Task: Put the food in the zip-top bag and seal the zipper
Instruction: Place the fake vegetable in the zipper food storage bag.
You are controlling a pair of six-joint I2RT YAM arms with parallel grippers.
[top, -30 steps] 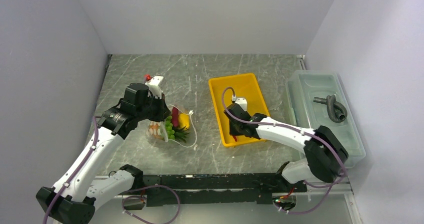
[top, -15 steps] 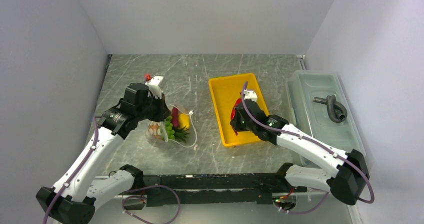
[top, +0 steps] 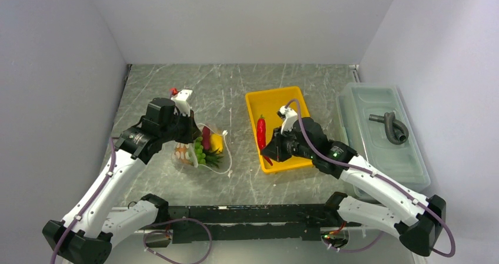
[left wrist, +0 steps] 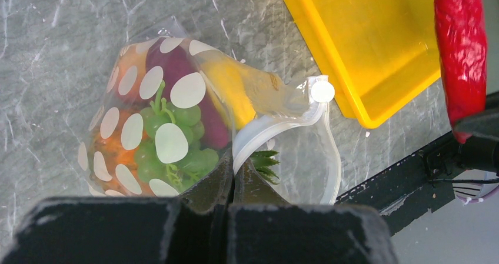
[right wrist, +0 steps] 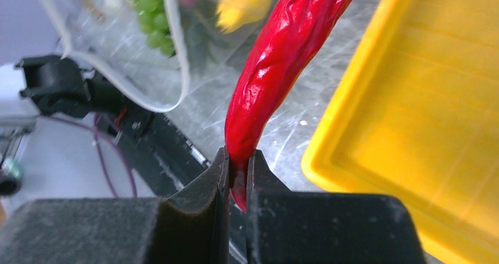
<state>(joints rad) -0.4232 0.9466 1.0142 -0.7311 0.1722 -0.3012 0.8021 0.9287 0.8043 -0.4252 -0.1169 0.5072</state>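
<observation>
A polka-dotted zip-top bag (left wrist: 147,129) lies on the bench (top: 235,87), its mouth gaping toward the yellow tray (top: 282,105). Inside it are green grapes (left wrist: 176,152), a yellow pear (left wrist: 235,90), a purple piece (left wrist: 170,64) and an orange pineapple (left wrist: 115,152). The left arm reaches over the bag, and the left gripper (left wrist: 231,176) is pinched on the bag at its pale zipper (left wrist: 276,126). The right arm stretches across the tray's near-right corner. The right gripper (right wrist: 237,170) is clamped on the narrow tip of the red chilli (right wrist: 288,52), holding it above the tray's left rim, between tray and bag.
</observation>
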